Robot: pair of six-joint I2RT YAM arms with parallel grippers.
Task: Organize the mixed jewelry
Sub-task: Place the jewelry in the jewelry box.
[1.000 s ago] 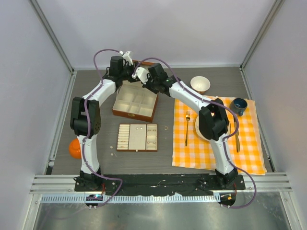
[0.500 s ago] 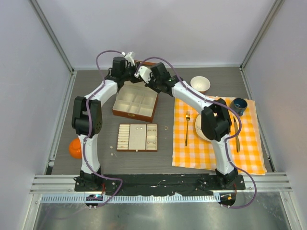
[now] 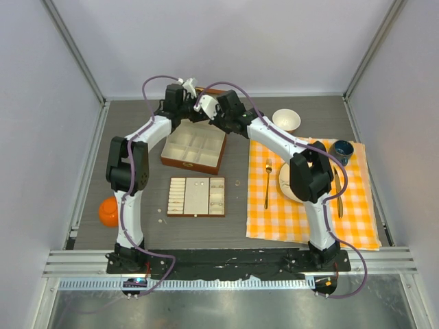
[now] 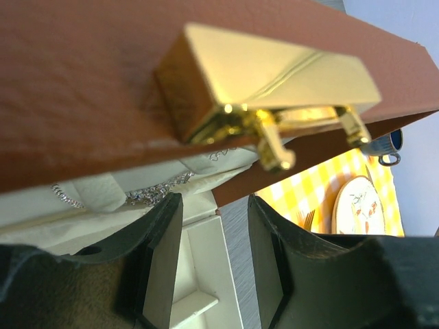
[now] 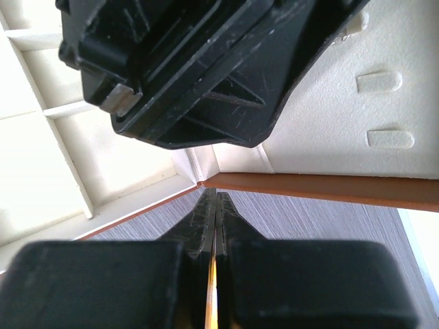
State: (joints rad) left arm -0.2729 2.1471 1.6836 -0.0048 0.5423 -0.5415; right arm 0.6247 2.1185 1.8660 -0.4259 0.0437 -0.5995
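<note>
Box lid (image 4: pixel 96 75) with gold clasp (image 4: pixel 267 96) fronts left claw (image 4: pixel 214 205), fingers (image 4: pixel 161 260) parted; right claw (image 5: pixel 216 205) pressed shut by box (image 3: pixel 189 163) corner. Silvery chain (image 4: pixel 161 194) on cream lining under lid; tray (image 3: pixel 197 214) nearby

**A:** What do the arms look like?
**B:** The left arm (image 3: pixel 149 129) and right arm (image 3: pixel 271 137) are white shells with black joint housings. A purple cable (image 3: pixel 145 91) loops along each.
**A:** And the left gripper (image 4: pixel 214 205)?
**B:** Matte black fingers (image 4: pixel 163 260), thick and angular, with bevelled edges.
</note>
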